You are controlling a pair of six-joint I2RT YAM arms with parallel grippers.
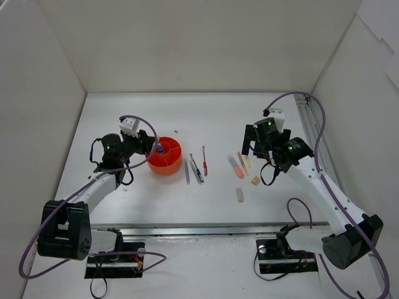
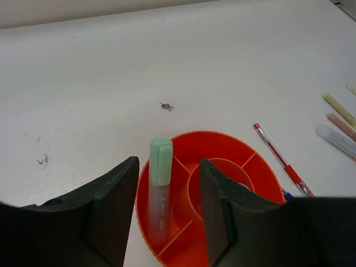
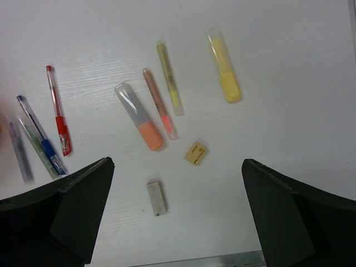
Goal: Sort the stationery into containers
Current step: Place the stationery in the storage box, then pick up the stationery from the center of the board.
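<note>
The green marker (image 2: 160, 167) is seen standing upright in an outer compartment of the orange-red bowl (image 2: 219, 133), between the fingers of the left gripper (image 2: 168, 164). These are parted, with a gap left on either side, so the marker is released. The right gripper (image 3: 177, 160) is held wide open and grasps nothing above the table, where a yellow marker (image 3: 224, 67), an orange marker (image 3: 139, 117), two thin highlighters (image 3: 168, 78), a red pen (image 3: 57, 111), a blue pen (image 3: 39, 136) and two eraser blocks (image 3: 196, 153) are laid out.
</note>
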